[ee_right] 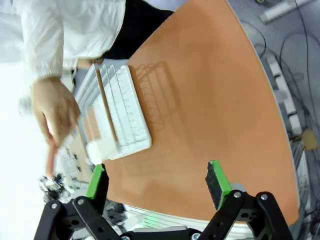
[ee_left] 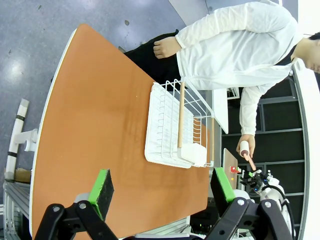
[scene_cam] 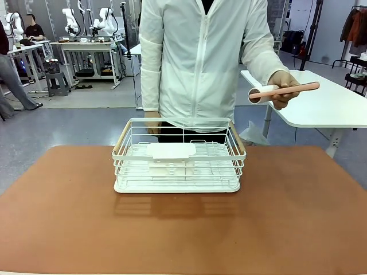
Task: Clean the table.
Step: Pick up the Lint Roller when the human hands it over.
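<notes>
Reddish-brown table point(scene_cam: 183, 229) is lying ahead of my left gripper point(ee_left: 162, 188) and right gripper point(ee_right: 157, 181), both hanging wide apart and empty, while beyond the basket point(scene_cam: 178, 157) a person point(scene_cam: 200, 63) is holding out a lint roller point(scene_cam: 307, 87), which I am probably needing to take first.

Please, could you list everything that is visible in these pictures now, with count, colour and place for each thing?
table: one, reddish-brown, between the robot and the person
wire basket: one, white with wooden handles, on the table toward its far edge
small tray: one, white, inside the wire basket
lint roller: one, pink handle and white roll, held in the air to the right of the basket
second table: one, white top, behind at the right
person: one, white jacket, at the far side
person's hand: one, holding the lint roller
left fingers: two, black with green pads, apart, empty
right fingers: two, same colours, apart, empty
</notes>
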You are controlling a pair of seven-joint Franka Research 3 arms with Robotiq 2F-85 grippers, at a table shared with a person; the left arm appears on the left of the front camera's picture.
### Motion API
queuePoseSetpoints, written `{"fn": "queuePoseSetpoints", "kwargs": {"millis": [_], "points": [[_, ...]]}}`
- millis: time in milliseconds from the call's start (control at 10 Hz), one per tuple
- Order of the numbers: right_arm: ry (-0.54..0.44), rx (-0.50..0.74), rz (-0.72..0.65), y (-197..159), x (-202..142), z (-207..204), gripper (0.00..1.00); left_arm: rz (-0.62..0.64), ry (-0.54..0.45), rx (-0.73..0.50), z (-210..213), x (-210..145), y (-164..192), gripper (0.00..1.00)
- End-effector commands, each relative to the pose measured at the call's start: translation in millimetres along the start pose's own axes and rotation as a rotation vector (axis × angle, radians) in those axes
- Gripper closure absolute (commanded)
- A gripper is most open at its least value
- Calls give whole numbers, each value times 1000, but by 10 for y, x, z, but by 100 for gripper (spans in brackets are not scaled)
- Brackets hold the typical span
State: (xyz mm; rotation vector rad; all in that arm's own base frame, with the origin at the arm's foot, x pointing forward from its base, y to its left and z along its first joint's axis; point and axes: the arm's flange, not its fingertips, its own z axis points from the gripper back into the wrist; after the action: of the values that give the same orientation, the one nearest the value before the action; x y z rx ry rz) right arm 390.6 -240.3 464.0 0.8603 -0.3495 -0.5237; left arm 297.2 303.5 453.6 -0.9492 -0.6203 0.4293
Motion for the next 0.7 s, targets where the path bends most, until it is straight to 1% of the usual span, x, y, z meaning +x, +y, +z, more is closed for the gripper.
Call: {"fn": "queuePoseSetpoints", "kwargs": {"millis": [0,100,200,300,400,500,600], "points": [[32,8,-231,628,-323,174,0,-15,-6,-22,33,-1,-1,0],[43,47,-323,861,-431,163,0,-15,-6,-22,33,-1,-1,0],[21,56,-358,1075,-572,64,0,-15,-6,-22,33,-1,-1,0],[52,33,-369,1273,-761,-124,0,-15,-6,-22,33,-1,-1,0],[31,37,-346,1439,-902,-287,0,-15,-6,-22,33,-1,-1,0],[8,77,-332,1576,-991,-469,0,-15,-6,-22,33,-1,-1,0],[-38,109,-354,1674,-1044,-629,0,-15,-6,-22,33,-1,-1,0]]}}
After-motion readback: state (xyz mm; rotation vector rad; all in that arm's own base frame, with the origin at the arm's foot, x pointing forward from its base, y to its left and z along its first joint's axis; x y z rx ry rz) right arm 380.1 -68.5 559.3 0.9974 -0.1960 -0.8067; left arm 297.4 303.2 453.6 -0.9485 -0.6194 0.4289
